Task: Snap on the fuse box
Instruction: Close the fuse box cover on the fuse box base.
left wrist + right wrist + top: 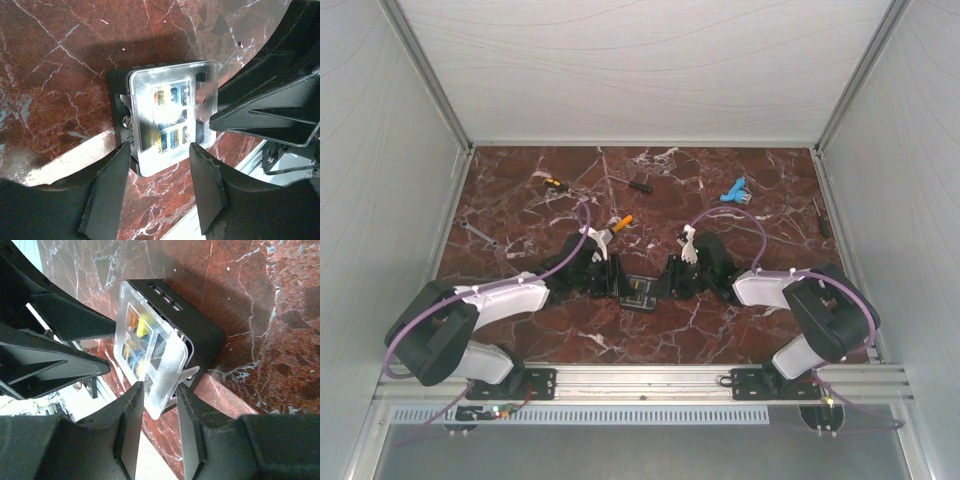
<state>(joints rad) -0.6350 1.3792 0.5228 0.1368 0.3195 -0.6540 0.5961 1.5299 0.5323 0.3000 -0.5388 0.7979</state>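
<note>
White panels wall in a red-brown marble surface (520, 335), with a few hand tools scattered along its upper half in the overhead view. Low in the middle of that view, between the two arms, sits the fuse box (640, 291), and both wrists have closed in on it from either side.

A clear lid (172, 115) lies on top of the black box, with the yellow and blue fuses showing through it. In the right wrist view the lid looks proud of the box at its lower corner, so it seems placed but not yet clicked home.

The right tool (160, 390) is narrow, its fingers (131, 425) set against that lower lid corner but not pinching it. The left tool (161, 150) stands about half open, straddling the lower edge of the box. Whether it actually grips there I cannot tell.

The step in hand appears to be seating the lid. The next move likely calls for one tool to steady the box while the other presses the lid straight down, edges kept square so the side latches catch.
</note>
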